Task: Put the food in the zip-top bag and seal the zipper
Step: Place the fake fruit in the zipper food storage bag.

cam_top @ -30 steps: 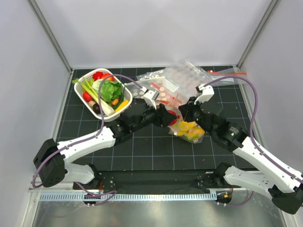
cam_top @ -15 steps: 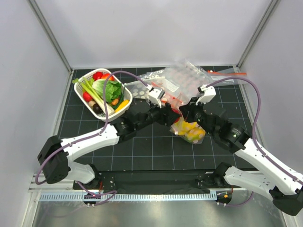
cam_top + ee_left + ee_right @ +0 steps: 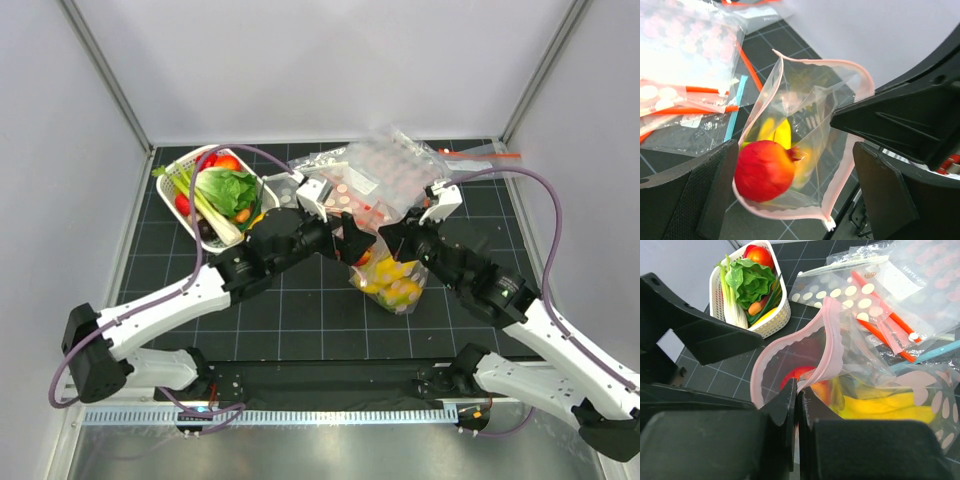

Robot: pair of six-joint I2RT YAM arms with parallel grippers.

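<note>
A black gridded mat lies between white walls; nearest the bases, the zip-top bag hangs between the two arms with its mouth up; the right gripper is pinched tight on the pale pink zipper, holding that mouth agape; the left gripper looks straight into it, fingers wide apart and gripping nothing; the red fruit sits in the mouth against the rim, above a yellow banana deeper down, so the left arm seems nearer for any nudge; farther back, a white basket holds lettuce and other produce; spare bags with red strips lie beyond.
</note>
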